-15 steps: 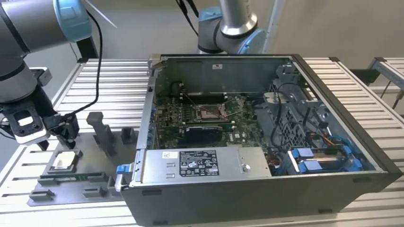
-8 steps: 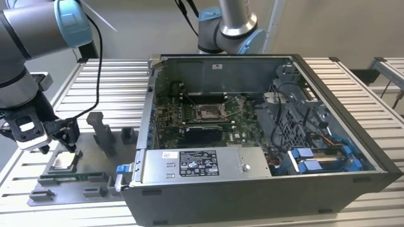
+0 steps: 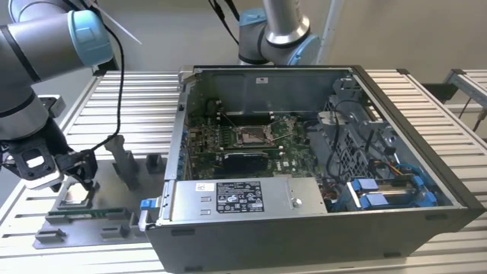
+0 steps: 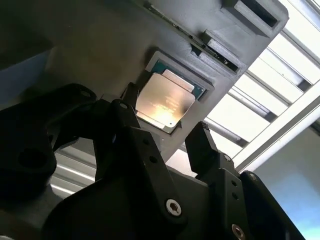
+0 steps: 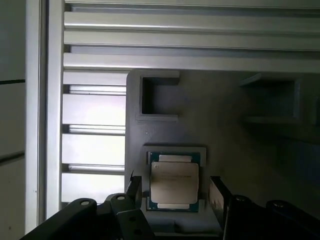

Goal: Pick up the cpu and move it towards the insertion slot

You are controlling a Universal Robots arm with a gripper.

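The tool (image 5: 174,187) is hanging low over the grey tray (image 3: 102,198). Its fingers (image 4: 202,145) are standing apart on either side of the cpu (image 4: 165,102) and gripping nothing, which I judge is lining up a pinch across opposite edges. The cpu is lying flat, metal top up, in a square recess that is keeping it squared. The insertion slot (image 3: 251,135) is sitting well apart, inside the open computer case (image 3: 304,240). Tray and case are resting on a slatted metal surface (image 3: 137,103), the tray by its edge at the exterior view's left. A pale wall (image 3: 167,34) is standing behind.
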